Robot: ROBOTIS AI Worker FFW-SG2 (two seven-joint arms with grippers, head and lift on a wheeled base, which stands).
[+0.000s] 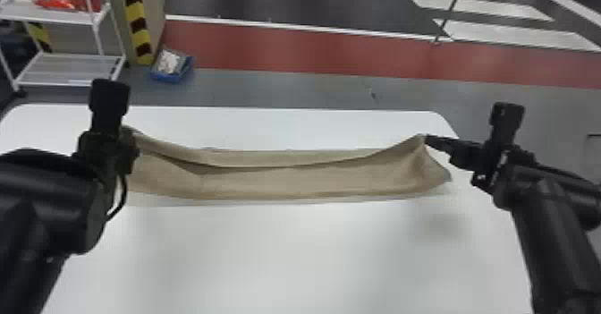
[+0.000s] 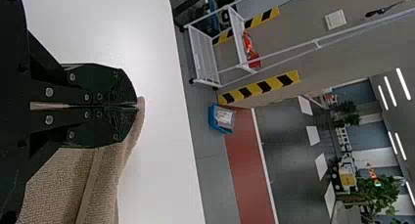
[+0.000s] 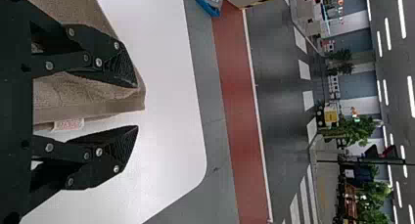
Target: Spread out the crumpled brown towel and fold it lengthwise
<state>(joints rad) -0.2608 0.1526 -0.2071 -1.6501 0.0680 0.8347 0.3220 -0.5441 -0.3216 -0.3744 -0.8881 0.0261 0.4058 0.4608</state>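
In the head view, reaching from lower left with left pincer, tips hidden, to one end of the brown towel; from the right, pointing inward at a raised corner with right pincer. Across the table, more room nearside than toward the far edge. In the left wrist view, pinched tight on towel. In the right wrist view, partly open, gripping nothing, with hem perhaps between fingers, perhaps just beneath.

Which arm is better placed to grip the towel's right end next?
Right, probably: the right claw stands open at that end of the towel, while the left claw is shut on its other end.
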